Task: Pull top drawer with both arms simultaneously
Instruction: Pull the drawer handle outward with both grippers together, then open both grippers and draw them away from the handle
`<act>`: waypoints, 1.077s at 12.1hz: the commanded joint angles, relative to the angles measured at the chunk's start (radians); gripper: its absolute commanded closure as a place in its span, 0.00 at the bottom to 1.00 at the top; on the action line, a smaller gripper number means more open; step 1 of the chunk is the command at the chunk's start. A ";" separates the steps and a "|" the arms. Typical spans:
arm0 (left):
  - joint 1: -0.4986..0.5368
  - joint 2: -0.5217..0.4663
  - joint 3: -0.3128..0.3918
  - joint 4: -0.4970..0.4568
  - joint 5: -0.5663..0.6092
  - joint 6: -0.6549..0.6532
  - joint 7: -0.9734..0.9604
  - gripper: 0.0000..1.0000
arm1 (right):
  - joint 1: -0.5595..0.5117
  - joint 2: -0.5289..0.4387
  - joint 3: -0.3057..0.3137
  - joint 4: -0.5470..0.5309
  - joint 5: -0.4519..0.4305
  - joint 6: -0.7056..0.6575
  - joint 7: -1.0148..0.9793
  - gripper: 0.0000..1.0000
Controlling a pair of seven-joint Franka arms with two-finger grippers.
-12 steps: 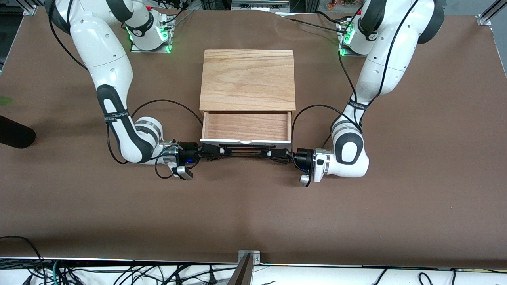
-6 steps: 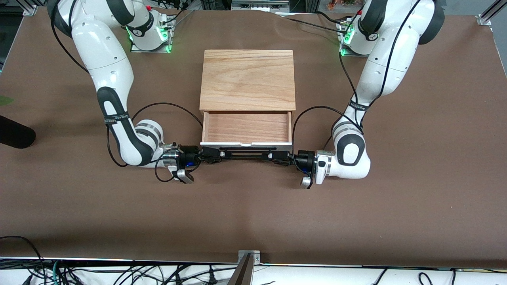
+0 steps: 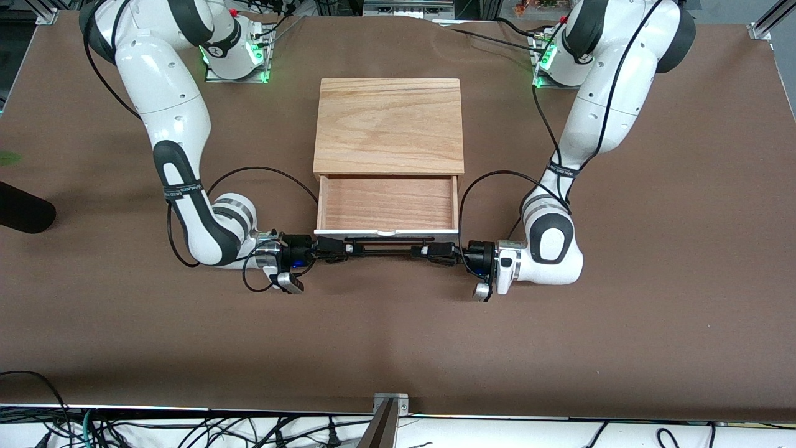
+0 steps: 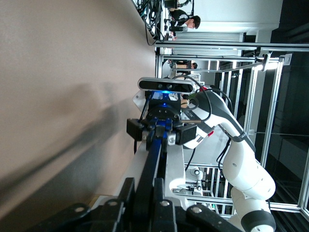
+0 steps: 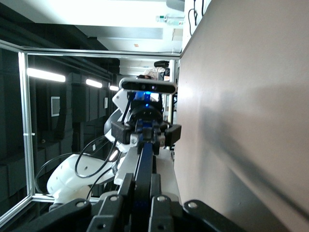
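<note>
Brown matte table [image 3: 398, 336] under everything; cables hang along its near edge. Wood-topped cabinet [image 3: 389, 124] at table middle. Top drawer [image 3: 387, 203] pulled out toward front camera, light wood bottom visible. Left gripper [image 3: 429, 251] clamped on black bar handle [image 3: 385, 247] at left arm's end. Right gripper [image 3: 341, 248] clamped on same handle at right arm's end. Wrist views: metal frame, lit room, dark panels.

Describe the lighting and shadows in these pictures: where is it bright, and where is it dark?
Front view: even overhead light; soft shadows lie on the brown table under both arms, and green lights glow at the bases. Left wrist view: the handle and the right hand gripping it cast a long diagonal shadow. Right wrist view: bright ceiling lights at the top, a dark room beside, and the left hand on the handle.
</note>
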 commanded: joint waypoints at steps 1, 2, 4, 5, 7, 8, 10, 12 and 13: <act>0.000 -0.013 -0.003 0.011 0.003 -0.026 -0.015 0.00 | -0.035 0.069 -0.006 0.103 0.012 0.034 0.011 0.84; 0.000 -0.015 -0.003 0.011 0.009 -0.026 -0.015 0.00 | -0.035 0.070 -0.006 0.104 0.012 0.034 0.011 0.83; 0.005 -0.018 0.000 0.011 0.019 -0.027 -0.027 0.00 | -0.034 0.069 -0.006 0.103 0.012 0.034 0.011 0.37; 0.005 -0.018 0.002 0.011 0.020 -0.027 -0.025 0.00 | -0.034 0.069 -0.006 0.103 0.013 0.034 0.011 0.21; 0.005 -0.027 0.018 0.015 0.078 -0.027 -0.031 0.00 | -0.032 0.067 -0.006 0.103 0.013 0.040 0.010 0.00; 0.005 -0.036 0.035 0.032 0.116 -0.027 -0.042 0.00 | -0.030 0.063 -0.006 0.103 0.013 0.045 0.011 0.00; 0.005 -0.062 0.083 0.084 0.231 -0.032 -0.140 0.00 | -0.032 0.046 -0.009 0.101 0.003 0.077 0.027 0.00; 0.008 -0.093 0.095 0.144 0.372 -0.032 -0.235 0.00 | -0.020 0.000 -0.072 0.103 -0.084 0.078 0.167 0.00; 0.012 -0.117 0.104 0.147 0.449 -0.032 -0.277 0.00 | -0.021 -0.029 -0.092 0.103 -0.173 0.078 0.236 0.00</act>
